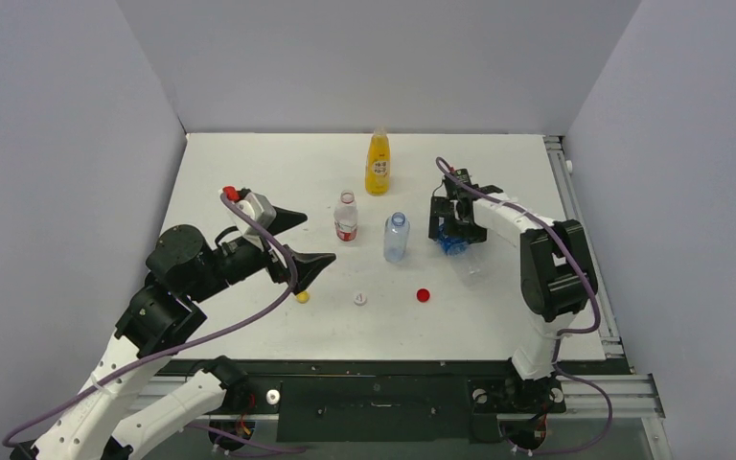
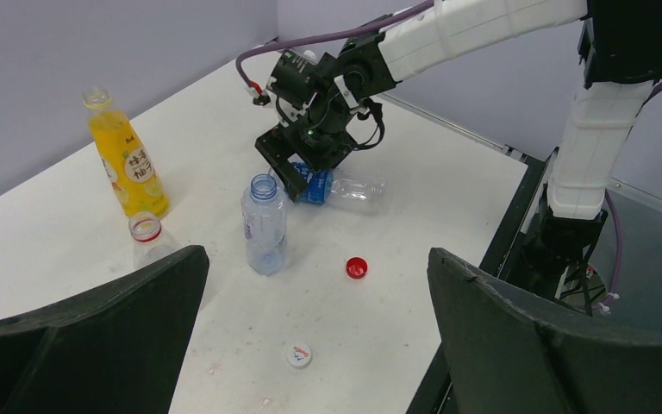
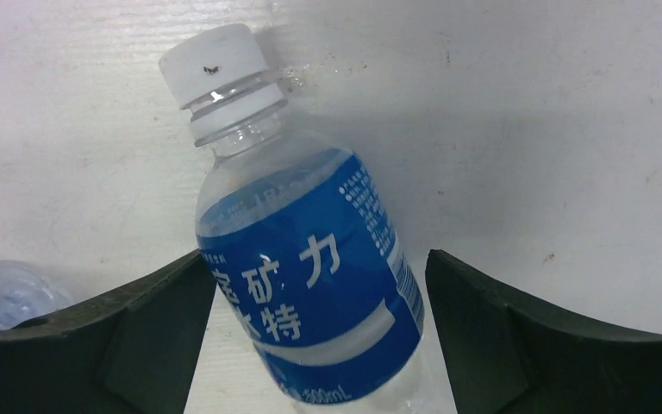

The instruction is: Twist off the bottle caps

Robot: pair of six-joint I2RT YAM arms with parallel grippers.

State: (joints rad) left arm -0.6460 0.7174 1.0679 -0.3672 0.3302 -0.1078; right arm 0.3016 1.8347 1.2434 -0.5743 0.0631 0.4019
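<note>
R gripper [image 3: 315, 259]: black fingers spread wide, straddling the blue-label bottle [image 3: 310, 293], no pinch. That bottle lies on its side on the white, scuffed table [image 3: 569, 129]. It's clear plastic w/ a glossy label, and the white cap [image 3: 211, 62] is on its neck. L gripper [image 1: 316, 238] is wide apart too, holding nothing, over the table's left part. We see 3 bottles upright and uncapped: juice bottle [image 1: 378, 163], red-label bottle [image 1: 346, 218], plain clear bottle [image 1: 397, 237]. Loose round caps lie toward the front edge: yellow cap [image 1: 302, 297], loose white cap [image 1: 359, 298], red cap [image 1: 423, 294], all well apart.
</note>
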